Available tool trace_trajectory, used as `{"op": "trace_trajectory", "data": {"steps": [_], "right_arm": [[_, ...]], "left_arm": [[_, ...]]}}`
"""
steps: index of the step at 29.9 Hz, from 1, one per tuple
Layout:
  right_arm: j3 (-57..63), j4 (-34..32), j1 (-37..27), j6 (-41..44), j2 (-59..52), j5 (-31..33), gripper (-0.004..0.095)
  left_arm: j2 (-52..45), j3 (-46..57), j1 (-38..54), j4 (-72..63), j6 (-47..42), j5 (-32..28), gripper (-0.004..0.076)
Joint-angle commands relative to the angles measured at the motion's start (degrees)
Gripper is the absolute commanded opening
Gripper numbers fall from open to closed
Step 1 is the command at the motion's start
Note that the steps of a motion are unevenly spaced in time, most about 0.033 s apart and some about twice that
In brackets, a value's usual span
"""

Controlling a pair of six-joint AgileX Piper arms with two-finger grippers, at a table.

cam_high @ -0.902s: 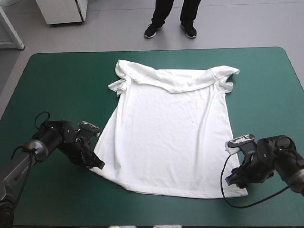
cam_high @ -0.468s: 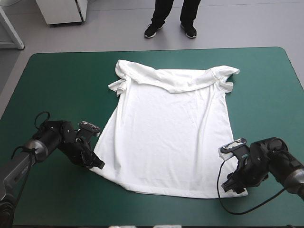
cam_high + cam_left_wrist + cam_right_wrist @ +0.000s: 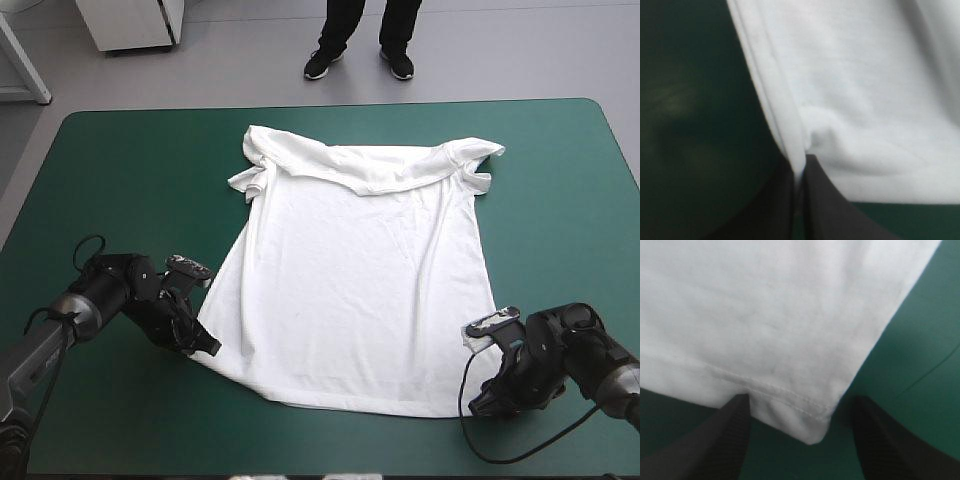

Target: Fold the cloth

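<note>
The white T-shirt (image 3: 365,280) lies spread flat on the teal-green table, collar end toward the far edge, hem toward me. My left gripper (image 3: 205,345) sits at the hem's near left corner, and in the left wrist view its fingers meet on a pinched ridge of T-shirt (image 3: 850,100), left gripper (image 3: 799,172) shut on the cloth. My right gripper (image 3: 482,400) is low at the hem's near right corner. In the right wrist view the right gripper (image 3: 800,412) stands open, its fingers either side of the stitched corner of the T-shirt (image 3: 765,320).
Bare teal-green cover (image 3: 130,170) surrounds the shirt on the left, right and near sides. The two sleeves are bunched near the table's far edge (image 3: 330,105).
The right gripper has slid toward the near edge and inward along the shirt's right side to the hem corner. The left gripper and the shirt have stayed put.
</note>
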Motion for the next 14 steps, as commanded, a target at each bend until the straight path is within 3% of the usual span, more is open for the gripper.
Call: {"op": "trace_trajectory", "data": {"steps": [1, 6, 11, 14], "right_arm": [[0.0, 1.9, 0.0, -0.8, -0.7, -1.2, 0.0392], [0.0, 2.4, 0.0, -1.1, -0.7, -4.0, -0.0021], [-0.3, 5.4, 0.0, -2.1, -0.7, -7.6, -0.0017], [-3.1, 5.7, 0.0, -2.1, -0.7, -6.8, -0.0017]], "left_arm": [[-1.2, -1.1, -0.5, -1.5, -0.4, 1.0, -0.0009], [-1.2, -1.2, -0.5, -1.6, -0.4, 0.9, -0.0009], [-1.4, -2.3, -0.5, -1.6, -0.4, 0.9, -0.0009], [-2.6, -5.5, -0.5, -1.8, -0.6, 5.7, -0.0009]]}}
